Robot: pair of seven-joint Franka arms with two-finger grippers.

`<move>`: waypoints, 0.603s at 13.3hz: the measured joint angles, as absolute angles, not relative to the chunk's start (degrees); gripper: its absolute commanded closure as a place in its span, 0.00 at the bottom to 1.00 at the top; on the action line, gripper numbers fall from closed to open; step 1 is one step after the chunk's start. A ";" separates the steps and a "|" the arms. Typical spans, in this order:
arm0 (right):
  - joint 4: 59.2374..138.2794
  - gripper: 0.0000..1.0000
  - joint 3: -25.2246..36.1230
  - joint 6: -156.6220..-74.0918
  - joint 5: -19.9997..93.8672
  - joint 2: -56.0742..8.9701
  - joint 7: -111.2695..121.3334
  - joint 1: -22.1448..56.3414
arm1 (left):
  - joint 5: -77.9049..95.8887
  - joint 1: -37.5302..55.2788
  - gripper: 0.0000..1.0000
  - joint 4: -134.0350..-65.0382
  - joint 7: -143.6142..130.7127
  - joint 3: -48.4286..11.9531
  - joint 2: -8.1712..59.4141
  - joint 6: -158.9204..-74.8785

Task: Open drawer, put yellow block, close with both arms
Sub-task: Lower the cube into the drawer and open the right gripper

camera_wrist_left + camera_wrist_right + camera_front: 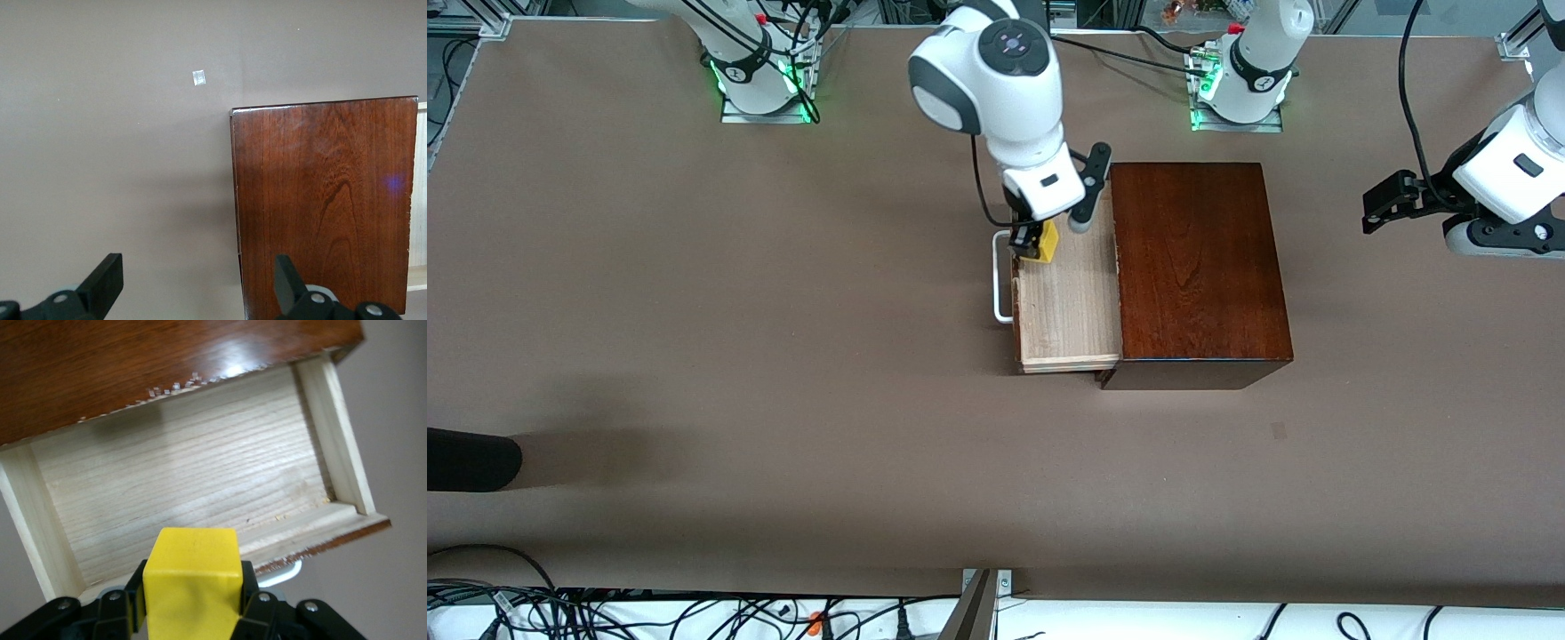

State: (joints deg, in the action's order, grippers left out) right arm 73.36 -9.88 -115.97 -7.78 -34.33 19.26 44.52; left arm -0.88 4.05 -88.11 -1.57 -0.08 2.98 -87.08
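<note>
Drawer (1069,307) of pale wood stands pulled out of the dark reddish-brown wooden box (1197,267), toward the right arm's end of the surface (694,311). We see its tray bare inside, the grain plain in the right wrist view, and its white U-shaped bar handle (1000,277) at the outer front.

Over the drawer's front edge, at the end farther from the front camera, we find the right gripper (1033,242). Its jaws are clamped on the yellow block (1046,241), one finger pressing each side, as the right wrist view shows with the cube's top and one face filling the space between the black fingers (257,607). The block hangs above the tray just inside the front panel, not resting on the wood.

We see the left gripper (1376,203) waiting in the air over the bare surface toward the left arm's end, well apart from the box. In the left wrist view its jaws stand wide apart with nothing between them, the box top below.

A small pale square mark (1279,430) lies on the surface nearer the front camera than the box. We can read no writing or labels anywhere.
</note>
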 measured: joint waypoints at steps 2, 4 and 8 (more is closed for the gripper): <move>73.36 0.95 -9.87 -115.98 -9.18 -35.77 20.19 45.91 | -0.88 4.09 0.00 -88.10 -1.55 -0.09 2.98 -87.08; 73.34 0.95 -9.87 -116.56 -11.79 -37.81 20.33 47.47 | -0.88 4.13 0.00 -88.10 -1.55 -0.10 2.98 -87.08; 73.32 0.95 -9.82 -118.81 -14.67 -41.12 20.47 48.84 | -0.88 4.15 0.00 -88.08 -1.55 -0.10 2.98 -87.08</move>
State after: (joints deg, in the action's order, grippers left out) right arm 73.32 -9.82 -118.81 -14.67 -41.12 20.47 48.84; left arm -0.88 4.15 -88.08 -1.55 -0.10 2.98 -87.08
